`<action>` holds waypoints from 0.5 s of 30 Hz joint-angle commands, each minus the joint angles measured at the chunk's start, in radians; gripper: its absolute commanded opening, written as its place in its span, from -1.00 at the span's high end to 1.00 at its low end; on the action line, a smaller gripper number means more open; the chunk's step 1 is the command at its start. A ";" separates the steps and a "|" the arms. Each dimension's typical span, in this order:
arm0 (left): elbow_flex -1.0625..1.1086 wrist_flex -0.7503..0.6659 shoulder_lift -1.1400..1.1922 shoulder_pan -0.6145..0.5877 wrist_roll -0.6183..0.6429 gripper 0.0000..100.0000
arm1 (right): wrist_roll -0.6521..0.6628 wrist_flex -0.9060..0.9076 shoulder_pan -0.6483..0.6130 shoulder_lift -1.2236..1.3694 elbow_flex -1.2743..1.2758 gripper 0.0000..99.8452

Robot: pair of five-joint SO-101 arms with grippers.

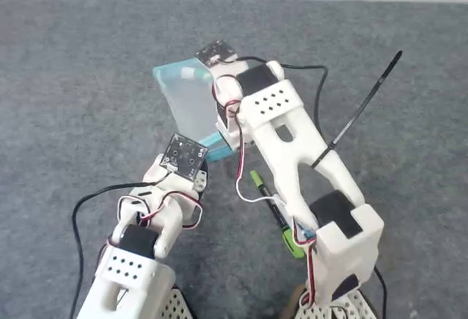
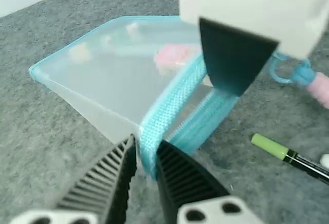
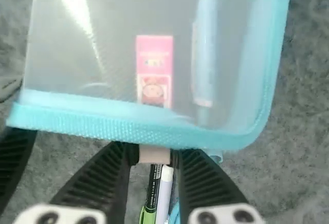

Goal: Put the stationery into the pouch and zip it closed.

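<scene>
While a pink eraser sits partly inside the pouch, the green pen lies out on the table and the zip looks open — plenty left. Left gripper pinches the pouch's zip edge; right gripper clamps the eraser's pale end there.

The clear plastic pouch is frosted with sky-blue woven zip edging, what looks like a pink rectangular eraser with a printed label shows through it, the slim marker pen is lime-green and black, and the felt-like table cover is mottled grey.
</scene>
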 commanded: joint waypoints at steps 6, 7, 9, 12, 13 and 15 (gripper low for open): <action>-0.022 0.005 -0.025 0.020 -0.018 0.98 | 0.057 0.091 -0.045 -0.028 -0.160 0.45; -0.022 0.002 -0.025 0.002 -0.014 0.98 | 0.074 0.104 -0.045 -0.028 -0.160 0.45; -0.022 -0.015 -0.025 -0.031 0.011 0.98 | 0.100 0.116 -0.044 -0.038 -0.160 0.45; -0.022 -0.025 -0.025 -0.051 0.023 0.98 | 0.114 0.136 -0.038 -0.091 -0.160 0.45; -0.022 -0.025 -0.025 -0.052 0.023 0.98 | 0.114 0.140 -0.038 -0.122 -0.157 0.45; -0.022 -0.025 -0.025 -0.063 0.025 0.98 | 0.114 0.166 -0.038 -0.193 -0.155 0.45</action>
